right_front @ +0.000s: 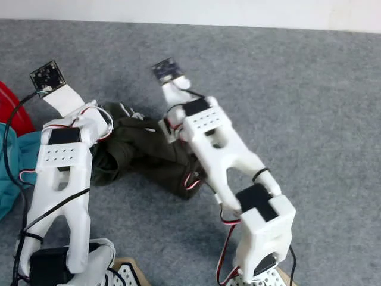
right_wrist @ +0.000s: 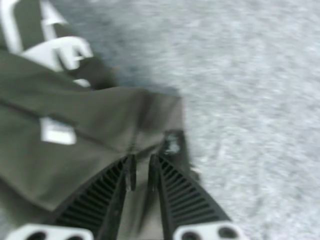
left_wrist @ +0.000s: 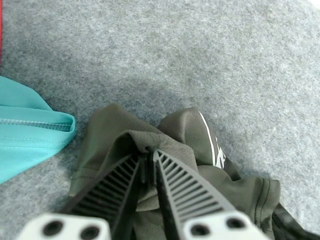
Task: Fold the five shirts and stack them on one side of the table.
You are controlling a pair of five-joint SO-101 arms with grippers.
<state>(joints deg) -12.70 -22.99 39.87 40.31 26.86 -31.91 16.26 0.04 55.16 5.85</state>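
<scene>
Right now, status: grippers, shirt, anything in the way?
Left gripper shut on dark green shirt; right gripper slightly open over it, empty. Shirt crumpled, unfolded, on grey table. Beside it, teal shirt on left arm's side; not in the way.

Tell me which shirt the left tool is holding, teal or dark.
The dark olive shirt: the left tool pinches its fabric; the right tool is over it, empty. The teal shirt lies beside it, ungripped.

dark olive shirt (right_front: pixel 140 146) with white stripe, teal shirt (left_wrist: pixel 22 145), grey table (right_front: pixel 309 89)

Grey felt tabletop (right_front: pixel 309 89), red curved object (right_front: pixel 6 102) at its left edge, pale strip (right_front: pixel 238 12) beyond.
</scene>
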